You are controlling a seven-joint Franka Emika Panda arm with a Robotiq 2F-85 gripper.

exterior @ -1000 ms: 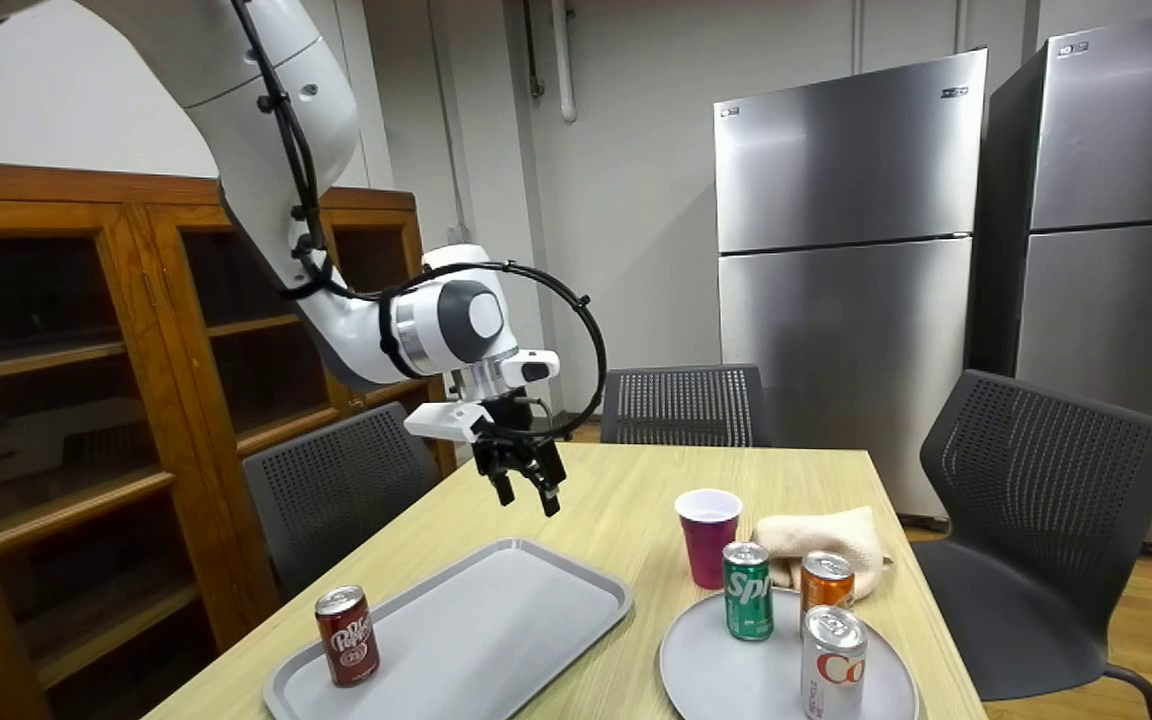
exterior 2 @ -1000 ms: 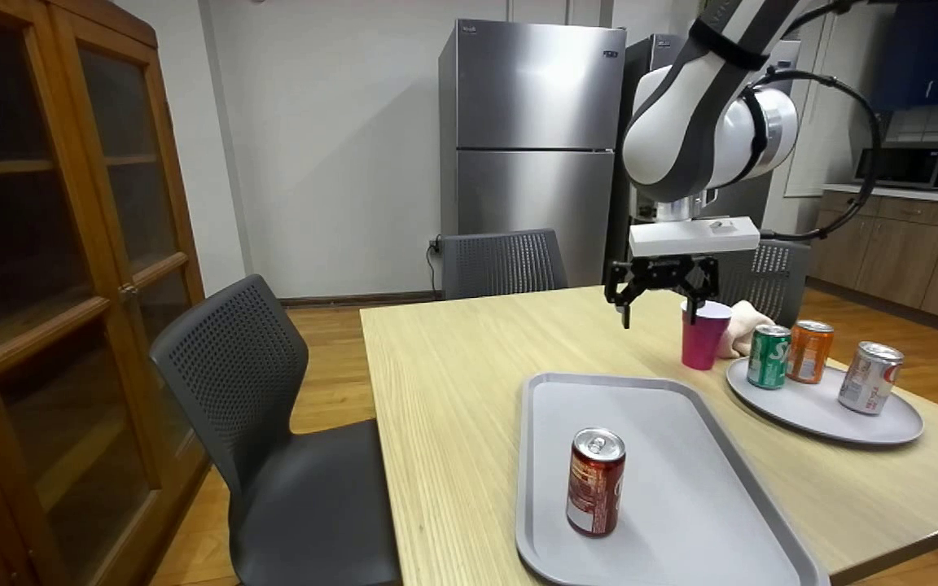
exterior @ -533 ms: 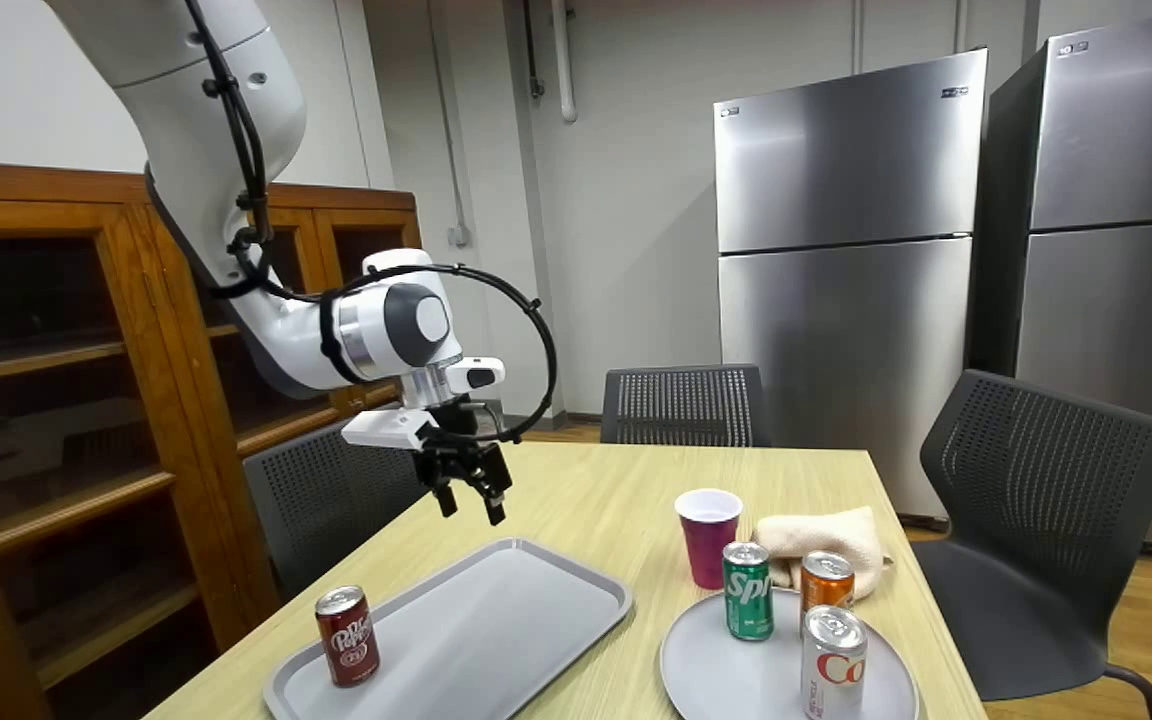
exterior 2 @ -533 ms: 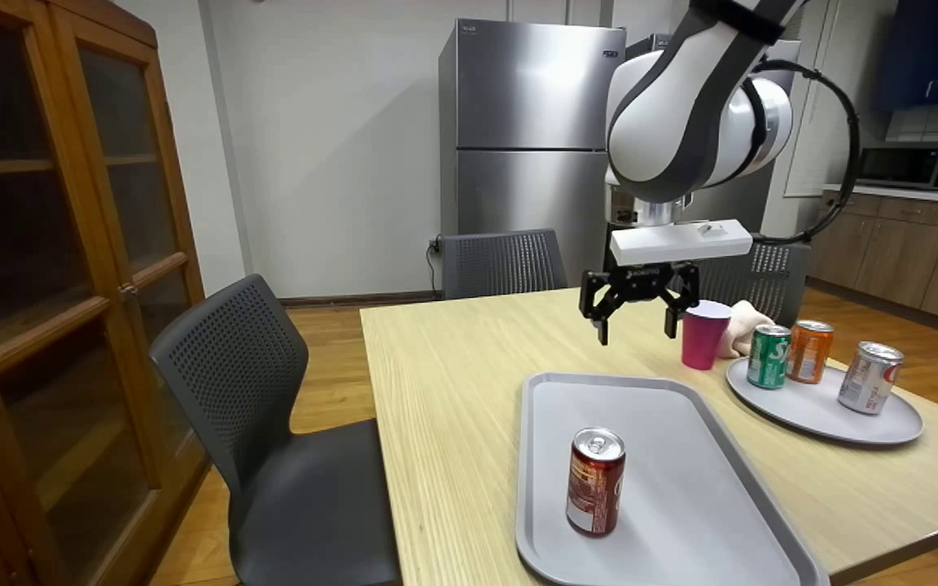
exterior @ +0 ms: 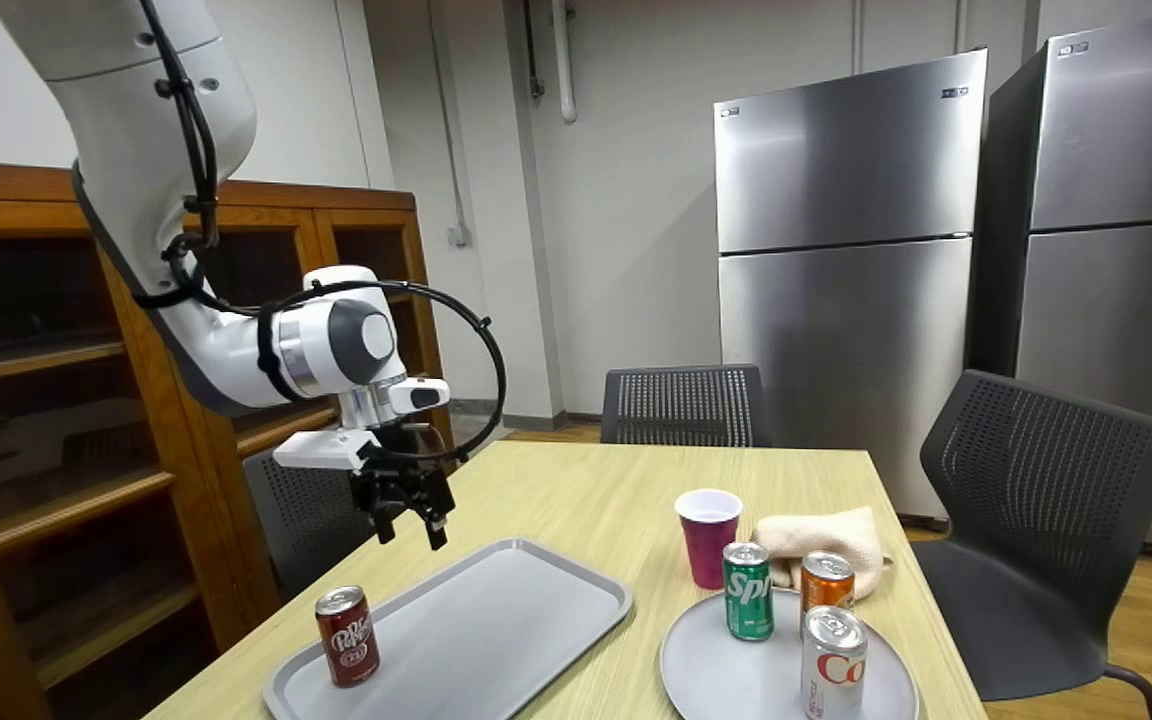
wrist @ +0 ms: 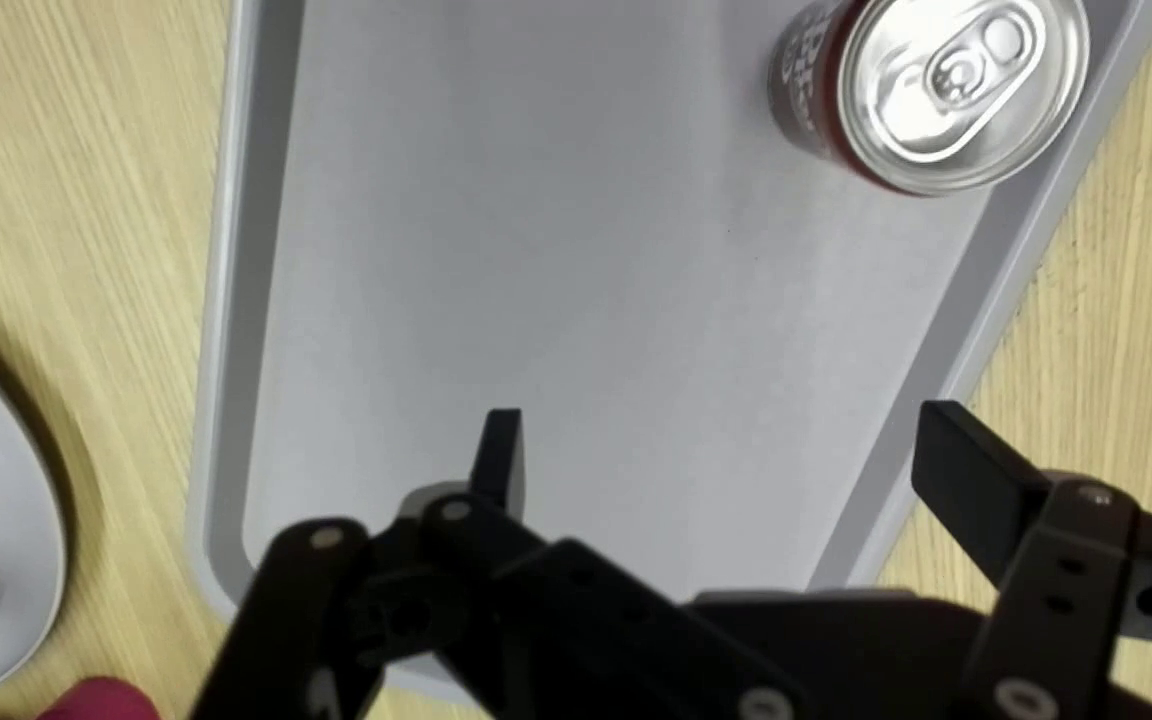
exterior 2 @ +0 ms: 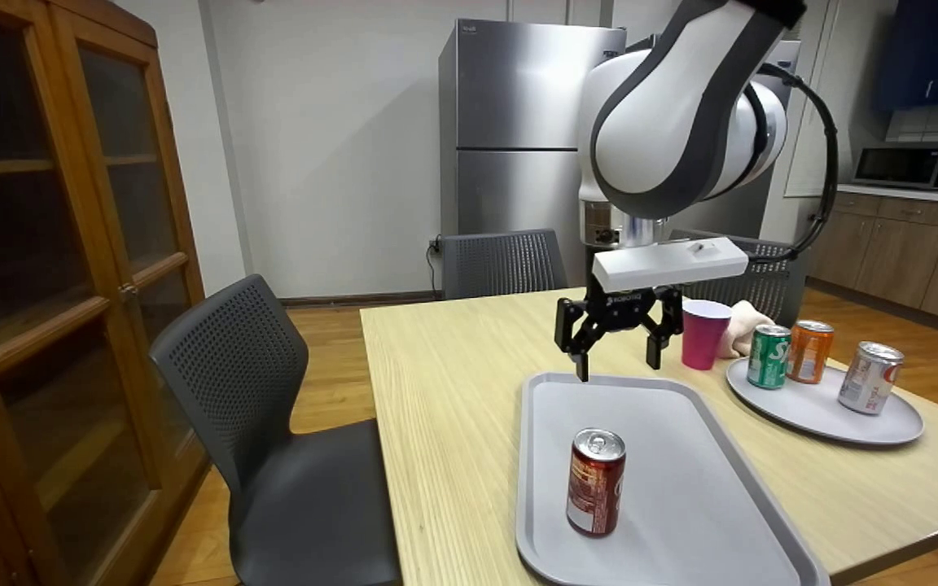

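Note:
My gripper point(exterior: 412, 538) point(exterior 2: 618, 370) hangs open above the far end of the grey tray point(exterior: 516, 610) point(exterior 2: 681, 456), nothing between its fingers. In the wrist view the gripper point(wrist: 721, 430) spans part of the tray point(wrist: 536, 250) and its right rim. A dark red Dr Pepper can point(exterior: 347, 636) point(exterior 2: 596, 482) stands upright on the tray, nearer the cameras than the gripper. The wrist view shows that can's silver lid point(wrist: 956, 90) at upper right, apart from the fingers.
Beside the tray, a round grey plate point(exterior: 711, 670) carries a green Sprite can point(exterior: 748, 592), an orange can point(exterior: 825, 582) and a silver can point(exterior: 833, 665). Behind the plate are a magenta cup point(exterior: 708, 540) and a cream cloth point(exterior: 826, 540). Chairs point(exterior 2: 249, 391) surround the wooden table point(exterior 2: 453, 391).
In the exterior views the arm has moved left, bringing the gripper over the tray's far end. Its jaws have stayed apart. The cans, tray, plate and cup have not moved.

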